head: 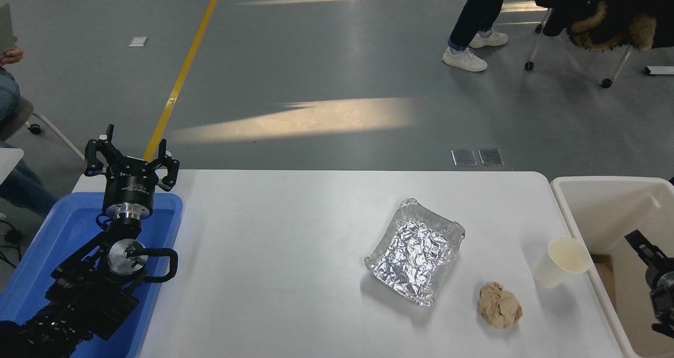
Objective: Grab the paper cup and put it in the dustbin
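The paper cup (561, 261), plain cream-white, stands upright on the white table (274, 252) close to its right edge. Just right of it is the dustbin (576, 181), a deep off-white bin whose rim runs along the table's side. My right gripper (643, 245) shows at the picture's right edge, over the bin's inside and to the right of the cup, apart from it. Only part of it shows. My left gripper (131, 158) is parked at the lower left above a blue tray, open and holding nothing.
A crinkled silver foil tray (416, 250) lies mid-table, left of the cup. A crumpled beige paper ball (499, 305) lies in front of the cup. The blue tray (63, 231) sits at the left edge. A person's legs (476, 26) and a wheeled chair show beyond the table.
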You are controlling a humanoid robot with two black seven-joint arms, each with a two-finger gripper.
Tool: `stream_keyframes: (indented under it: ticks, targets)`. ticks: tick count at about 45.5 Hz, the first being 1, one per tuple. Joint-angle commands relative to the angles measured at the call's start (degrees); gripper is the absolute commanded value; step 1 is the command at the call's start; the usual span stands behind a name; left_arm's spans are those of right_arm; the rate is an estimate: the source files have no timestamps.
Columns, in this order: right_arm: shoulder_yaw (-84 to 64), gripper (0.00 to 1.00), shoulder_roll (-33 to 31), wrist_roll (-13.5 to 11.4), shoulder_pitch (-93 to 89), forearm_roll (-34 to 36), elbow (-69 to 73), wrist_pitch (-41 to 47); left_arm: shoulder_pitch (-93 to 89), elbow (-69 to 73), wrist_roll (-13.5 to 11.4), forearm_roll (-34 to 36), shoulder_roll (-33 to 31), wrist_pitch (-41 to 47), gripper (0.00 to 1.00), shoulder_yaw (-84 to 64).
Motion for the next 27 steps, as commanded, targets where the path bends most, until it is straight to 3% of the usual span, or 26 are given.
stream_keyframes:
  ticks: [1,9,12,17,27]
  targets:
    - [-14.4,1.0,-18.3,0.0,25.7,-0.5,38.6,-0.5,-0.1,-0.1,0.1,0.1,0.1,-0.1,0.99,0.1]
    - [-39.7,1.0,-18.5,0.0,53.7,-0.8,58.9,0.5,-0.1,-0.1,0.1,0.1,0.0,-0.1,0.99,0.1]
    - [-46.2,1.0,-17.0,0.1,66.9,-4.4,68.1,3.1,-0.1,0.0,0.1,0.1,0.1,-0.1,0.99,0.1]
    - [-49.3,1.0,-14.0,0.0,81.1,-7.9,79.1,11.9,-0.1,-0.1,0.1,0.1,0.1,-0.1,0.99,0.1]
    - [-53.1,1.0,-1.2,0.1,105.0,-7.9,96.2,23.3,0.0,0.0,0.1,0.0,0.1,-0.1,0.99,0.1]
